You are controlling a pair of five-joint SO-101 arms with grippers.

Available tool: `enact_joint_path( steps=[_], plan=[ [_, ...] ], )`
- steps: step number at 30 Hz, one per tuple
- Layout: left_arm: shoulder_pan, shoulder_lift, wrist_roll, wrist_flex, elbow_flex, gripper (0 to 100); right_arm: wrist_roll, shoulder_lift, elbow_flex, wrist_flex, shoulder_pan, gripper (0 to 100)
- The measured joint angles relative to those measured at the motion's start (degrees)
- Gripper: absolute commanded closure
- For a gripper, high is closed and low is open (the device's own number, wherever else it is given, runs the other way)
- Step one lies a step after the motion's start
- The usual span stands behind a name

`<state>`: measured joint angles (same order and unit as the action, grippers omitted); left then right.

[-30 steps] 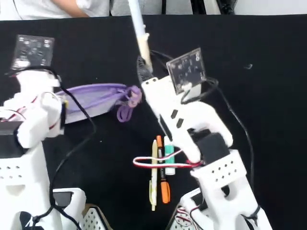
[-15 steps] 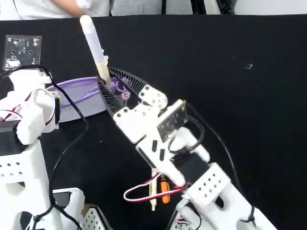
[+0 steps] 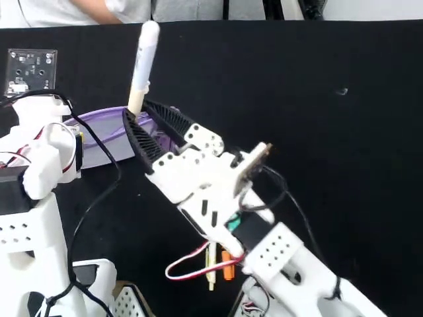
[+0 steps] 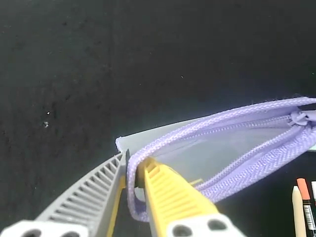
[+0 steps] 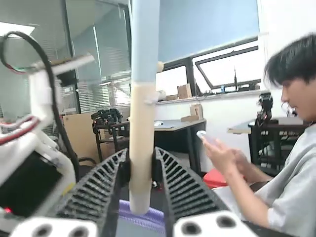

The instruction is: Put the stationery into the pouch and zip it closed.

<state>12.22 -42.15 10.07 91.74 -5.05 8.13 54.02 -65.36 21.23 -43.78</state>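
High view: at upper left, the right gripper [image 3: 137,109] clamps a pale pen [image 3: 144,53] upright over the purple pouch [image 3: 99,145] (other pens [image 3: 211,264] lie at lower centre). Left wrist view: the left gripper [image 4: 134,163] pinches the open pouch [image 4: 222,143] by its edge. Right wrist view: black fingers [image 5: 94,192] squeeze the pen [image 5: 143,74].

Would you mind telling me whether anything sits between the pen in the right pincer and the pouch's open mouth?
Nothing visible does. The pen is held in the right pincer, its lower end just over the purple pouch. The left pincer clamps the pouch's rim at one end, beside the unzipped mouth rather than across it.
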Motion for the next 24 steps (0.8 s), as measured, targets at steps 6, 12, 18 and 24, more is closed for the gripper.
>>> enact_joint_path(
  steps=[6, 12, 18, 24],
  plan=[
    [0.0, 0.0, -0.4, 0.0, 0.0, 97, 2.0, -9.0, 0.0, 7.8, 0.0, 98.8],
    [0.0, 0.0, -2.0, 0.0, 0.0, 97, 2.3, -14.9, 0.0, 12.3, -1.2, 98.8],
    [0.1, 0.0, -2.0, 0.0, -0.2, 97, 2.3, -20.7, 0.6, 12.9, -1.1, 98.7],
    [0.2, 0.0, -2.0, 0.0, -1.1, 97, 2.4, -25.3, 4.2, 13.6, -1.1, 94.5]
  ],
)
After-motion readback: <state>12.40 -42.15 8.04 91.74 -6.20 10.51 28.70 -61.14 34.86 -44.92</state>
